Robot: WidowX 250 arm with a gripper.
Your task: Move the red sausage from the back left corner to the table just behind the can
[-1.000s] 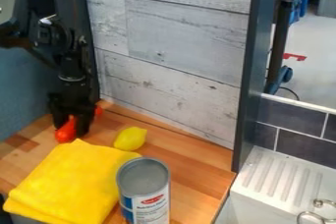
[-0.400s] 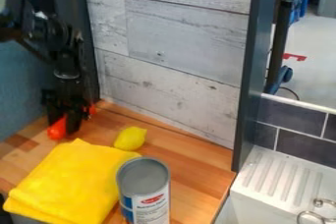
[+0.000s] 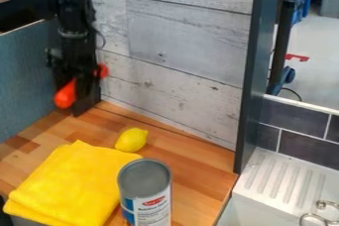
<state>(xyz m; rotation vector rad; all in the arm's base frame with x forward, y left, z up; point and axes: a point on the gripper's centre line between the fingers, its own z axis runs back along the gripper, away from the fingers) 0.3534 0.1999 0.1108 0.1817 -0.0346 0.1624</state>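
Orange-red and rounded at its lower end, the toy [image 3: 65,97] is grasped by the black gripper [image 3: 71,87], which hangs above the far left corner of the wooden counter [image 3: 195,170]. Its fat end pokes out on 1 side of the fingers and a smaller bit shows on the other, so the hold seems to cross the narrower middle. That looks like the main weak point: if the pads sit away from the toy's balance point, the heavier-looking end could swing down, and the smooth, curved surface could let it twist or slide free. Dropped from there, it could roll along the counter, since its round end offers little to stop it. Close quarters add a 2nd risk. The blue panel [image 3: 27,71] on the left, the dark corner post [image 3: 93,96] and the pale plank wall [image 3: 179,31] crowd the grip, and a small sideways error could knock a protruding end and turn the toy in the fingers. Nearer the camera, the lemon [image 3: 132,140] lies just beside the folded yellow cloth [image 3: 73,183] and could roll if brushed. The upright can [image 3: 144,180] stands against or very near the cloth's edge; a low pass might tip it, or snag the soft cloth and shove it along.
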